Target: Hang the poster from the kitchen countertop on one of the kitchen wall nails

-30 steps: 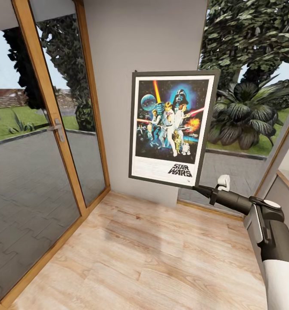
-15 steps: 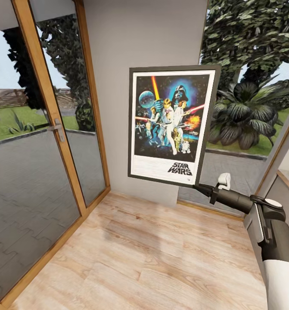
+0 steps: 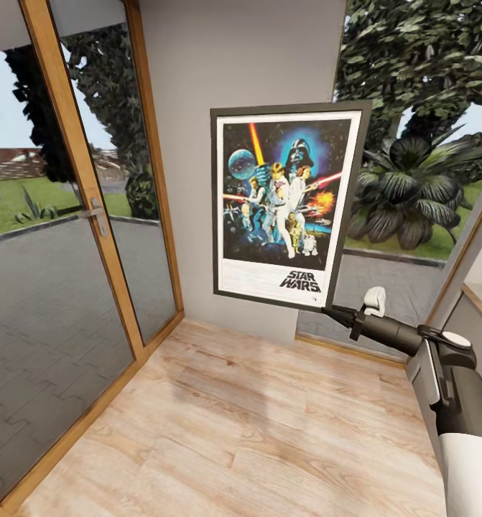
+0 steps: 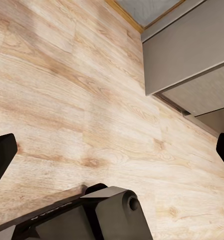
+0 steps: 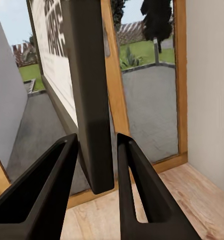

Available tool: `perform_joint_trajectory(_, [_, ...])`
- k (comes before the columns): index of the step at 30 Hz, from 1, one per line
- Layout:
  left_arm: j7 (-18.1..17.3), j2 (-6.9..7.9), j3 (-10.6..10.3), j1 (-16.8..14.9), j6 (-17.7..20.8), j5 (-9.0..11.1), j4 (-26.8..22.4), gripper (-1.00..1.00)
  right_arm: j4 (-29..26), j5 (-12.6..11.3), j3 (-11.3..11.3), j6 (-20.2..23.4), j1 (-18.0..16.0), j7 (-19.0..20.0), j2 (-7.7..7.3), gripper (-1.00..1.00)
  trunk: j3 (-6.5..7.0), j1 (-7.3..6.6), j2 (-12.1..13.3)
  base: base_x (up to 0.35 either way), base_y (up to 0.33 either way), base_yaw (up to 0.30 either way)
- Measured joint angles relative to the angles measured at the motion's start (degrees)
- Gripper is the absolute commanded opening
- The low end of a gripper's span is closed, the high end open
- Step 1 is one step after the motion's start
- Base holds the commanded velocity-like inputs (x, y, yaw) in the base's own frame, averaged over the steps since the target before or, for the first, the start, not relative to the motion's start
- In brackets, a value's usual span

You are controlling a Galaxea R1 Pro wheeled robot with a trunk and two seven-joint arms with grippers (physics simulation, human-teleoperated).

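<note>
In the head view the poster [image 3: 287, 205] hangs in the middle of the frame, upright with a slight tilt, its black frame, white border and "STAR WARS" logo turned toward the camera. The right tool [image 3: 332, 310] pinches the frame at its lower right corner, and the right arm [image 3: 442, 380] runs from there down to the lower right edge of the frame. Behind the poster stands a plain grey wall panel [image 3: 233, 64]; whether the poster touches it cannot be told. Left of the wall, filling the left side of the frame, is a glazed door [image 3: 68, 215] with a pale wood frame and a metal handle [image 3: 95, 212]. At the upper right a window [image 3: 420, 122] shows trees and a spiky plant outside. The wooden floor [image 3: 233, 431] spreads across the lower half of the frame.

In the left wrist view the left tool [image 4: 112, 147] is spread wide, one dark fingertip [image 4: 1, 155] at the left edge and the other at the right edge, with bare light floor planks between them. A grey cabinet front [image 4: 192, 55] lies at the upper right, and part of the robot's body [image 4: 91, 215] shows at the bottom.

In the right wrist view the two dark fingers [image 5: 137, 195] rise from the bottom of the frame and clamp the poster's black frame edge between them, seen edge-on at centre. The white border and part of the logo show at the upper left. The wood-framed glass door stands beyond, with the grey wall at the far right.
</note>
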Motion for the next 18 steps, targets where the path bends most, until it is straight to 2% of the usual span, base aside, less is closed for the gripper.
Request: perform_joint_trajectory(18, [0.00, 0.00, 0.00, 0.00, 0.00, 0.00, 0.00, 1.00, 0.42, 0.01, 0.00, -0.35, -0.04, -0.07, 0.00, -1.00, 0.00, 0.00, 0.00, 0.000, 0.000, 0.000])
